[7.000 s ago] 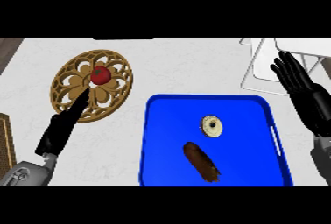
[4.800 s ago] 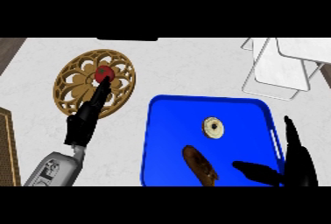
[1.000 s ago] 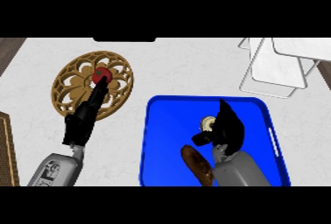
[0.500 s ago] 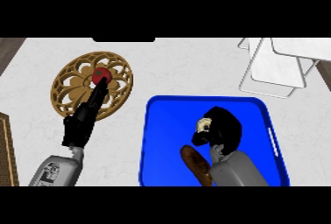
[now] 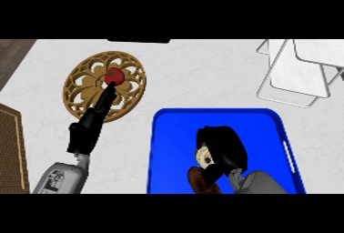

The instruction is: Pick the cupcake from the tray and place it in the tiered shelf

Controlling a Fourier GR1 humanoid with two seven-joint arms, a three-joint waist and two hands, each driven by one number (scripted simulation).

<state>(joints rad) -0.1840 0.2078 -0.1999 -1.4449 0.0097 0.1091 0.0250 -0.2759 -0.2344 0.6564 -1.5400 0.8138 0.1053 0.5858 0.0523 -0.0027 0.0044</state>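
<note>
Open white counter point(image 5: 194, 73) lies between blue tray point(image 5: 171, 150) and tiered shelf point(image 5: 295, 73) at far right; nothing stands on that stretch. Tray's raised rim borders it. Left hand point(image 5: 101, 107) stretches over the round trivet point(image 5: 84, 86) at left, blocking that side.

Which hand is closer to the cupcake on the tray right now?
Right. The right hand is curled over the cupcake on the blue tray. The left hand is off the tray, stretched over the round wooden trivet toward the tomato.
</note>
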